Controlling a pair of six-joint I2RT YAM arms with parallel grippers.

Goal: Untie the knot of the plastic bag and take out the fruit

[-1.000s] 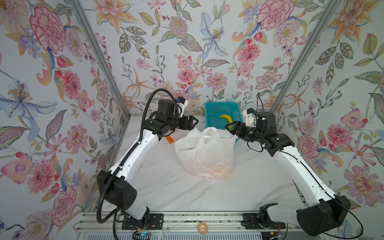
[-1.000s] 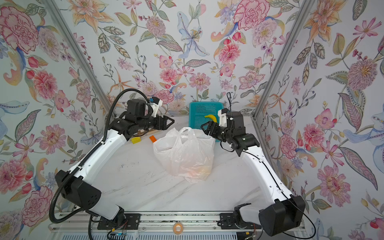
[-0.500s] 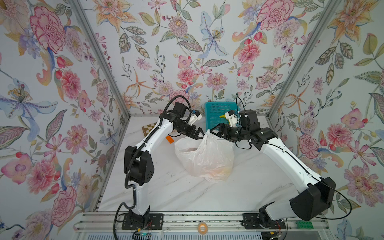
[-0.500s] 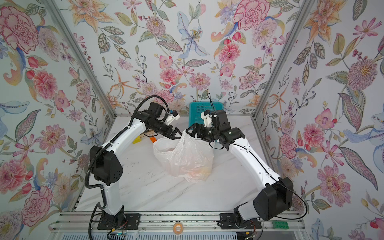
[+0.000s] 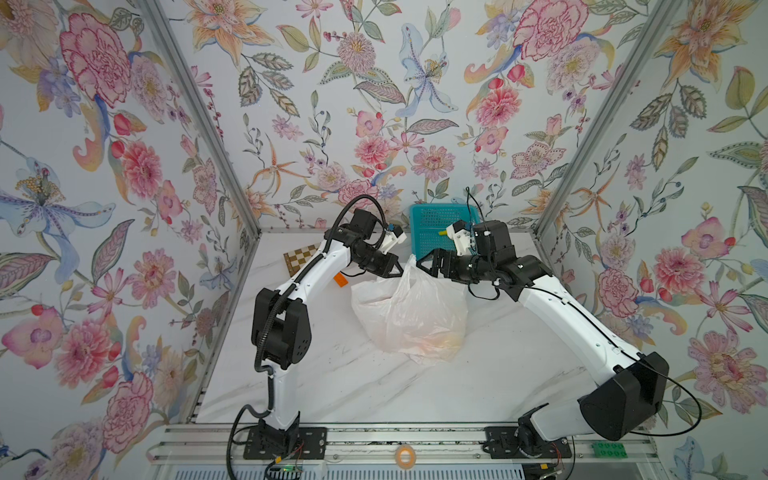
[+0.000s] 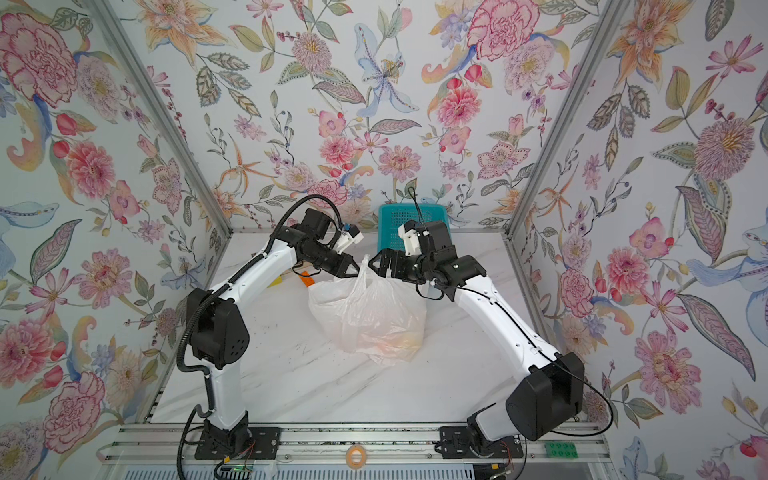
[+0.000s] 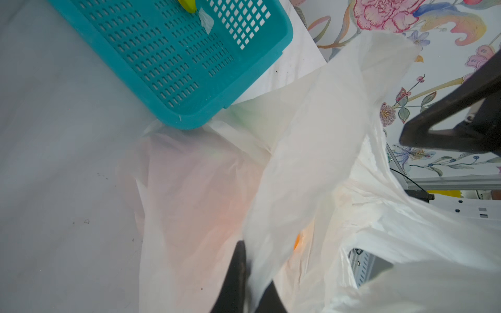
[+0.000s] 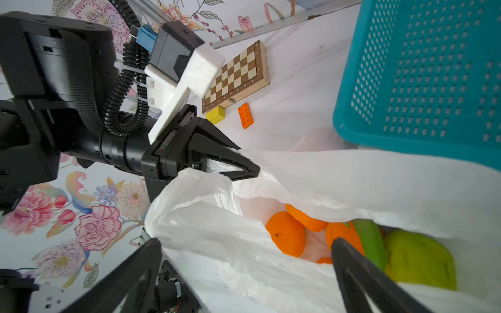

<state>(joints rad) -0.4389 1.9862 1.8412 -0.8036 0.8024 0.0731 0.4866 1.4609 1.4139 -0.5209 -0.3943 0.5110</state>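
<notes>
1. The left pincer [image 5: 395, 272] [image 8: 245, 170] is clamped on a pinch of the plastic bag [image 5: 411, 316] [image 8: 352, 184]. It has the top edge pulled up into a little peak, which shows in both top views.
2. The right pincer [image 5: 429, 265] [image 8: 246, 241] is spread wide with nothing between its fingers. It sits right at the bag's mouth, just on the other side of that peak from the left one. I can't tell if it's actually brushing the plastic.
3. The bag sits mid-worktop [image 5: 332, 374], with its back edge right up against the front of the teal basket [image 5: 428, 220] [image 8: 420, 81].
4. The bag's mouth is gaping in the right wrist view, and the fruit is down inside. There are a few oranges [image 8: 287, 233] bunched together, with a green fruit [image 8: 417, 257] beside them. From the top views it's only an orange glow through the plastic.
5. A banana [image 5: 442, 233] is lying in the basket.
6. Off to the left by the back wall there's a chessboard [image 5: 301, 259] [image 8: 235, 78]. An orange block [image 5: 340, 280] [image 8: 246, 115] and a yellow block [image 8: 215, 115] sit just in front of it, well apart from the bag.
</notes>
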